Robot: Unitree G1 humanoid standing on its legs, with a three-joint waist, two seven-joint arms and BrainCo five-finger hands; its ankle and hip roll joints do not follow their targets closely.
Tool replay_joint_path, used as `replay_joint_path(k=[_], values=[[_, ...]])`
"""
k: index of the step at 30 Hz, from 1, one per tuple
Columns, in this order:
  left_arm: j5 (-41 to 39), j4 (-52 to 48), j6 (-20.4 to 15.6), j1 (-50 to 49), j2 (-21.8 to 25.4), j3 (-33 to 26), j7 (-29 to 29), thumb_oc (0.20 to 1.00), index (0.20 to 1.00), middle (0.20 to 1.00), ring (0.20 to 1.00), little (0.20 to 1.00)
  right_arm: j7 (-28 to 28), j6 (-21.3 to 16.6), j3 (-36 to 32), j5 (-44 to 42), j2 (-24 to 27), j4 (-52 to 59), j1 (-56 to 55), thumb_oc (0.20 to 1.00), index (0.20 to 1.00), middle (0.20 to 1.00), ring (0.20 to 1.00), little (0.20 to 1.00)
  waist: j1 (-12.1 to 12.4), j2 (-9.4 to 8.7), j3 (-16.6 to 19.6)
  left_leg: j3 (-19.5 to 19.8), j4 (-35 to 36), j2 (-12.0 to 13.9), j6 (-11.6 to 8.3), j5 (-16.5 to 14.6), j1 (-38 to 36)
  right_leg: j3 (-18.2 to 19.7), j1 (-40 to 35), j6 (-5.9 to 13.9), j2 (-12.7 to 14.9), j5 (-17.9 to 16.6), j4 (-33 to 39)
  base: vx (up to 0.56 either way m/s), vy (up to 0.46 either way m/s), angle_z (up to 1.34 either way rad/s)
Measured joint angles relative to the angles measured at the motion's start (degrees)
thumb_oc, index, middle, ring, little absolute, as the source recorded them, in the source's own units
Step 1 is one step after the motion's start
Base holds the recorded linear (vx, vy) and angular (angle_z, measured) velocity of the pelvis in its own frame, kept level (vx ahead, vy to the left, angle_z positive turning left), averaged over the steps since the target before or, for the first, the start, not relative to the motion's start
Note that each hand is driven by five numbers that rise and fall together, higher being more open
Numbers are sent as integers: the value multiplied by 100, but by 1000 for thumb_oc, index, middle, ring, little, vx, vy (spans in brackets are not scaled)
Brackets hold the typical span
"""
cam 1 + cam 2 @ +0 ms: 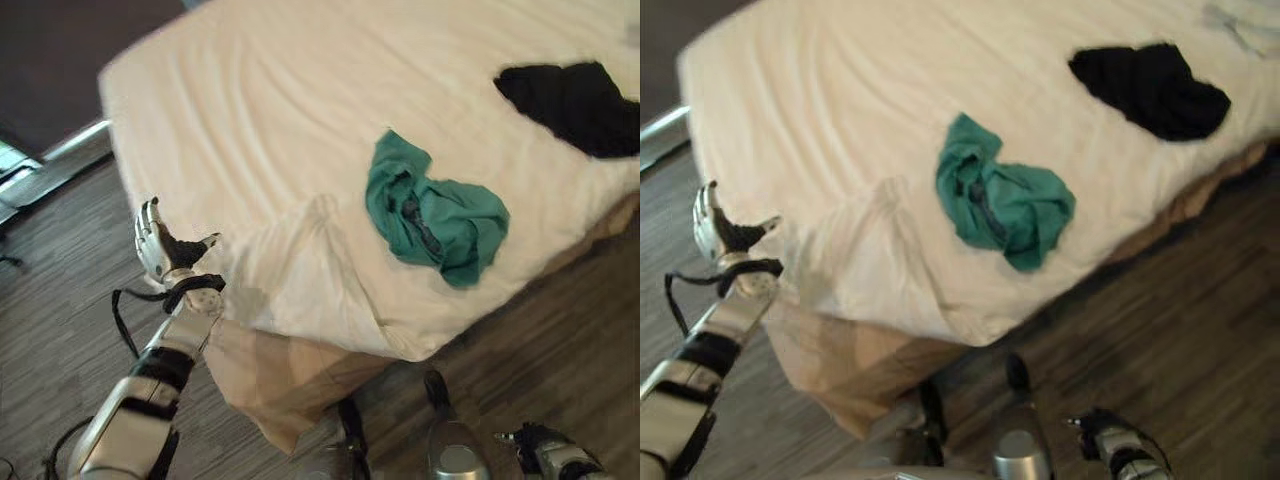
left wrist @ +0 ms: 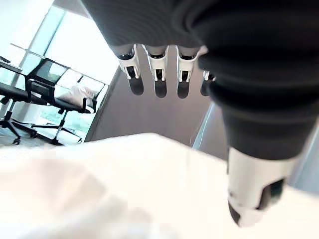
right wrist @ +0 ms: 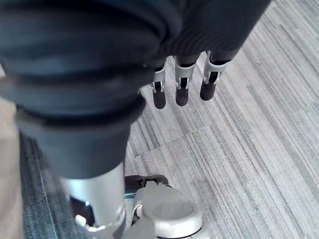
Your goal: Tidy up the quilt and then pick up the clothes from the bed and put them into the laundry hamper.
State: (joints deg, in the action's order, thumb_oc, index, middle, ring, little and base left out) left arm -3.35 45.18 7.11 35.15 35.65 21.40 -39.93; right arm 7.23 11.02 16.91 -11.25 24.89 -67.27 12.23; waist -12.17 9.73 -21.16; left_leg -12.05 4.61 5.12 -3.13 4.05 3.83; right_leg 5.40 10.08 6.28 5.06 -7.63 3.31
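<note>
While the left hand (image 1: 158,245) is raised beside the corner of the bed (image 1: 300,120) with fingers (image 2: 160,79) relaxed and empty above the white quilt (image 1: 290,270), the right hand (image 3: 164,74) hangs low over the wood floor (image 3: 259,149), fingers loose, and green clothes (image 1: 432,212) and black clothes (image 1: 575,105) lie on the quilt.

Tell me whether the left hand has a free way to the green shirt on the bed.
Probably yes. The left hand is open at the bed's corner, and only bare white quilt lies between it and the green shirt.
</note>
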Motion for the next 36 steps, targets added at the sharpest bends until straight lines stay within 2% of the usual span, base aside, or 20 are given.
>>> replay_joint_path(k=[3, 5, 7, 8, 14, 16, 20, 22, 23, 26, 28, 32, 34, 35, 36], values=[[111, 212, 52, 324, -181, 86, 301, 1000, 1000, 1000, 1000, 1000, -3, -73, 140, -1, -19, 112, 85, 1000, 1000, 1000, 1000, 1000, -277, -24, -351, -13, 0, 11, -20, 16, 99, 4, 119, -55, -19, -79, 25, -57, 16, -22], [682, 216, -229, 517, -203, 384, 547, 1000, 1000, 1000, 1000, 1000, 19, -134, 283, -12, -7, 104, 79, 1000, 1000, 1000, 1000, 1000, -356, -69, -565, -129, 2, 54, -22, 18, 105, 94, 206, -96, -84, -111, -17, -96, 84, -20], [917, 159, -489, 696, -17, 687, 872, 1000, 1000, 1000, 1000, 1000, 22, -173, 377, -15, 45, 123, 138, 1000, 1000, 1000, 1000, 1000, -337, -53, -659, -137, 3, 61, -24, 16, 111, 102, 214, -96, -88, -111, -18, -28, 68, -7], [1003, 4, -651, 842, 133, 857, 1192, 200, 200, 200, 200, 200, 25, -198, 371, -13, 73, 123, 228, 1000, 1000, 1000, 1000, 1000, -337, -46, -735, -142, 5, 49, -26, 15, 112, 107, 214, -96, -75, -111, -15, -14, 65, 1], [1059, -429, -805, 848, 290, 1146, 2218, 200, 200, 200, 200, 200, 36, -339, 367, 45, 28, 226, 411, 1000, 1000, 1000, 1000, 1000, -300, -39, -734, -141, 7, -46, -26, 14, 88, 105, 156, -71, 29, -122, 34, -11, 91, 3], [1032, -432, -874, 817, 294, 1154, 2352, 200, 200, 200, 200, 200, 96, -388, 374, 445, 7, 273, 415, 1000, 1000, 1000, 1000, 1000, -295, -39, -734, -135, 8, -72, -26, 14, 5, 94, 31, -47, 60, -139, 97, -18, 83, 4], [791, -680, -1019, 567, 262, 1159, 2389, 200, 200, 200, 200, 200, 253, -385, 385, 678, -18, 321, 404, 1000, 1000, 1000, 1000, 1000, -187, -16, -719, -128, 9, -81, -23, 11, -93, 88, -72, -42, 75, -143, 114, -26, 34, 2], [645, -846, -1229, 276, 190, 1042, 2207, 200, 200, 200, 200, 200, 277, -372, 371, 674, -29, 318, 402, 1000, 1000, 1000, 1000, 1000, -149, -6, -711, -4, 10, -72, -21, 14, -134, -10, -173, -45, 72, -147, 116, -60, 12, 19], [468, -1070, -1446, 2, 50, 804, 1908, 200, 200, 200, 200, 200, 298, -369, 369, 675, -27, 302, 368, 1000, 1000, 1000, 1000, 1000, -120, -5, -710, 58, 9, -62, -18, 21, -181, -87, -257, -46, 70, -147, 118, -62, -8, 25], [389, -1546, -1839, -492, -189, 482, 1402, 200, 200, 200, 200, 200, 352, -357, 368, 677, -36, 249, 288, 1000, 1000, 1000, 1000, 1000, 117, -20, -689, 213, 9, -52, -22, 34, -242, -218, -393, -55, 70, -140, 118, -53, -22, 25], [466, -1997, -2082, -879, -369, 182, 1017, 200, 200, 200, 200, 200, 392, -328, 364, 678, -63, 183, 265, 1000, 1000, 1000, 1000, 1000, 371, -62, -664, 355, 9, -45, -27, 42, -247, -343, -473, -69, 70, -130, 119, -51, -16, 33], [973, -2597, -2532, -1580, -463, 17, 562, 200, 200, 200, 200, 200, 414, -205, 362, 677, -185, 90, 185, 1000, 1000, 1000, 1000, 1000, 787, -316, -367, 632, 8, -51, -5, 94, -180, -532, -537, -123, 79, -85, 121, -25, 35, 33], [1207, -2646, -2584, -1865, -463, 1, 503, 200, 200, 200, 200, 200, 423, -198, 326, 677, -254, 103, 184, 1000, 1000, 1000, 1000, 1000, 947, -426, -217, 680, 10, -66, 7, 87, -159, -618, -560, -128, 102, -69, 120, -16, 100, 25], [1604, -2711, -2616, -2268, -591, -27, 415, 849, 849, 849, 849, 849, 442, -180, 240, 680, -349, 99, 133, 1000, 1000, 1000, 1000, 1000, 939, -535, -40, 805, 10, -100, 33, 88, -160, -744, -633, -111, 147, -54, 122, -12, 79, 37], [1679, -2686, -2620, -2415, -608, 31, 393, 1000, 1000, 1000, 1000, 1000, 452, -176, 234, 680, -373, 94, 101, 1000, 1000, 1000, 1000, 1000, 969, -571, 13, 826, 9, -109, 31, 95, -159, -777, -663, -107, 156, -50, 123, -10, 56, 35]])
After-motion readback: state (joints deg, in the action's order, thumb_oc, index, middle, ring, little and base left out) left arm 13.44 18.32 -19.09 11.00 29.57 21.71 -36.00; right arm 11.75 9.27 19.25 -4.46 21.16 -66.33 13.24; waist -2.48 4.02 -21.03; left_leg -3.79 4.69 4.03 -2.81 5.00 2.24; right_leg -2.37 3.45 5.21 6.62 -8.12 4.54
